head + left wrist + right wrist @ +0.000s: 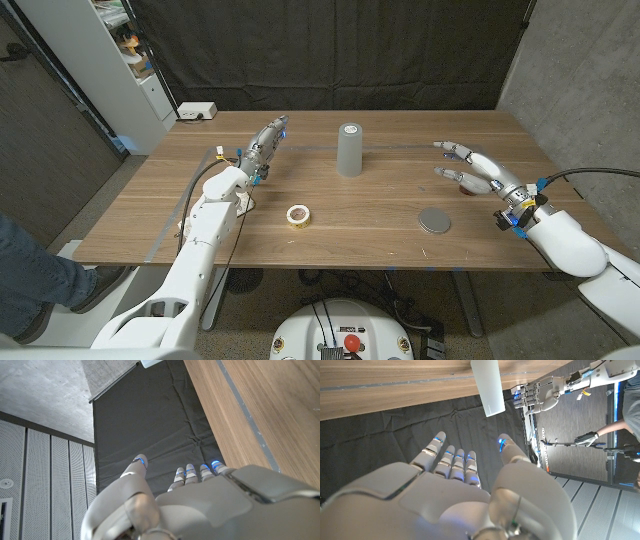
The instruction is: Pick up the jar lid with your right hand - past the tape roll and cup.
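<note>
In the head view, the jar lid (pixel 435 220) lies on the wooden table (pixel 380 235), near the right hand (pixel 478 172), which hovers with fingers spread and holds nothing. The tape roll (pixel 298 215) sits left of the lid, and the grey cup (pixel 349 149) stands upright behind them. The left hand (pixel 264 146) is extended, grasping nothing. The right wrist view shows its own hand (pixel 455 495) released, the cup (pixel 488 385) beyond.
</note>
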{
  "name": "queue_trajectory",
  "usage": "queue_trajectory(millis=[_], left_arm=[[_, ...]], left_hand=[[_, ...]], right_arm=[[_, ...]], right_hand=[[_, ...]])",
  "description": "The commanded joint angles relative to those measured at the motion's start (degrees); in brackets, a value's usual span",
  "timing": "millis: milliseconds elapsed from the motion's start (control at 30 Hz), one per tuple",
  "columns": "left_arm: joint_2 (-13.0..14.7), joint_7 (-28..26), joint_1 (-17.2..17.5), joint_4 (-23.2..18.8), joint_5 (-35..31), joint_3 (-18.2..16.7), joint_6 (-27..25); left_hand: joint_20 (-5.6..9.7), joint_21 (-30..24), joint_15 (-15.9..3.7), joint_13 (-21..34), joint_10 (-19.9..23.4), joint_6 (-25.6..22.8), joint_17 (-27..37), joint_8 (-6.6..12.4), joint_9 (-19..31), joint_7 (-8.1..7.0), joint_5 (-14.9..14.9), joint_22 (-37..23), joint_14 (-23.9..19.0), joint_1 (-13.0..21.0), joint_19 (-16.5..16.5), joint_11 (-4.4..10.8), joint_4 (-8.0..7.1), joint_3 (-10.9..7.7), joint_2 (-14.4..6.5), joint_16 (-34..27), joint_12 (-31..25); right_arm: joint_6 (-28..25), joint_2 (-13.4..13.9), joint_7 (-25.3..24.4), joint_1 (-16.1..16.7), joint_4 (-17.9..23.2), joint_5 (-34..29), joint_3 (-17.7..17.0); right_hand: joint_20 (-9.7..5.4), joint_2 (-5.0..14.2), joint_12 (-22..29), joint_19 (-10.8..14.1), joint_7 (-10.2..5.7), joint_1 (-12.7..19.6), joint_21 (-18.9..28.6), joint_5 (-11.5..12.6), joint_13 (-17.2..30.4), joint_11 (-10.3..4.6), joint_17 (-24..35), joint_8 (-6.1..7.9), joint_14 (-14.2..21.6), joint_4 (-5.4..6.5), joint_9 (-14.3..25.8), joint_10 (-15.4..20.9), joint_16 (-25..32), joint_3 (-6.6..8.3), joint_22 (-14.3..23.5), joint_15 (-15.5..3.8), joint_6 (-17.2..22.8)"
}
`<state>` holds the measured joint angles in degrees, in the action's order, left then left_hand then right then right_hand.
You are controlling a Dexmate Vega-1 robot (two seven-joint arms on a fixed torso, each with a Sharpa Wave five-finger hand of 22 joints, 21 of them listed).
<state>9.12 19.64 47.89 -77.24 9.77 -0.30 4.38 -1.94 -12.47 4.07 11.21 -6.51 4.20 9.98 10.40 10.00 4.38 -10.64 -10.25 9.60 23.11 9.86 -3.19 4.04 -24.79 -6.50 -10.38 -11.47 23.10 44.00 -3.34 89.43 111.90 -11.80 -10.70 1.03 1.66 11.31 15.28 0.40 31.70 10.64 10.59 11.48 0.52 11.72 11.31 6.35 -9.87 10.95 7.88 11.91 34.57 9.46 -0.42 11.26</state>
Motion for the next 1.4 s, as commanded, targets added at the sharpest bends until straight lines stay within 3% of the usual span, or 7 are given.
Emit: queue_trajectory(millis=[33, 1400], left_arm=[[-0.12, -0.37, 0.33, -0.74, -0.06, 0.18, -0.77], [-0.45, -1.15, 0.38, -0.77, -0.54, 1.08, -0.75]], left_hand=[[-0.51, 0.3, 0.23, -0.06, -0.53, -0.25, 0.18, 0.25, 0.21, 0.14, -0.39, -0.12, 0.47, 0.06, 1.43, -0.09, 0.34, -0.25, -0.51, -0.17, -0.46], [-0.69, 0.55, 0.3, -0.05, -0.62, -0.23, 0.2, 0.22, 0.22, 0.2, -0.4, -0.15, 0.64, -0.17, 1.55, 0.01, 0.69, -0.21, -0.61, -0.14, -0.48]], right_arm=[[1.45, 0.01, 1.19, 0.15, -0.1, -1.67, -0.65], [2.73, -0.27, 0.71, 0.7, 0.34, -10.94, -1.5]], right_hand=[[0.13, -0.59, -0.05, -0.03, -0.2, -0.05, 0.0, -0.15, -0.01, -0.44, 0.16, 0.04, 0.13, 0.15, 0.04, -0.02, -0.04, 0.52, 0.16, -0.01, 0.07], [0.28, -1.18, -0.05, -0.68, -0.64, 0.23, -0.07, -0.14, -0.01, -0.82, 0.23, 0.01, -0.19, 0.36, 0.05, -0.21, -0.11, 0.97, 0.16, -0.18, -0.05]])
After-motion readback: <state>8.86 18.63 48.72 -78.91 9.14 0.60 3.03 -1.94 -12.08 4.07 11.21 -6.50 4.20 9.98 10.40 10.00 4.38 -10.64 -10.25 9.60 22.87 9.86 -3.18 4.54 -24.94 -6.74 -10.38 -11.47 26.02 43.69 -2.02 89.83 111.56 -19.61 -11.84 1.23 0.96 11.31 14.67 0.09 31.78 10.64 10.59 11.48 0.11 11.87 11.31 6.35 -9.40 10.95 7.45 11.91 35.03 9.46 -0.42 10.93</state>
